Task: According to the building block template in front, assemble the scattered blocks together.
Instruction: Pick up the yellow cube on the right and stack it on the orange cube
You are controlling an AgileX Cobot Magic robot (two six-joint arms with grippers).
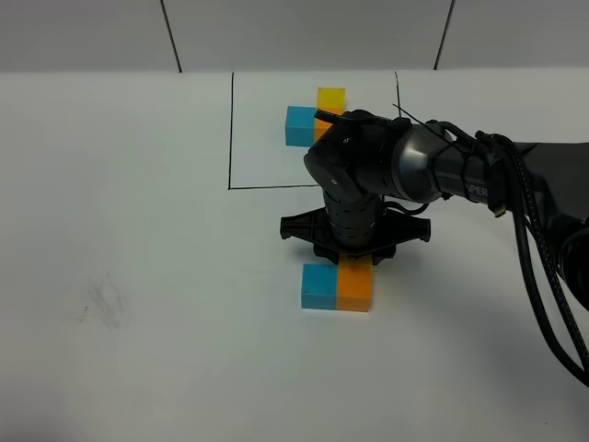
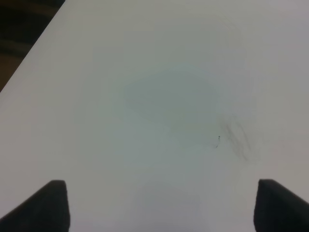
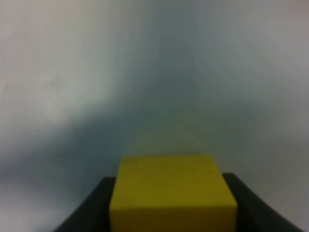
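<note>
A black right arm (image 1: 405, 166) reaches over a white table (image 1: 138, 350), its gripper (image 3: 171, 212) clamped on a yellow cube (image 3: 171, 193) above the joined sky-blue cube (image 1: 319, 286) and orange cube (image 1: 354, 288), just before the framed template (image 1: 313, 115). The left gripper (image 2: 161, 208) gapes wide, empty.

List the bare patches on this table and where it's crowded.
Free: the white table left of the blue cube, and the strip in front of both cubes. Crowded: the right gripper, holding the yellow cube, hangs behind the orange cube.
</note>
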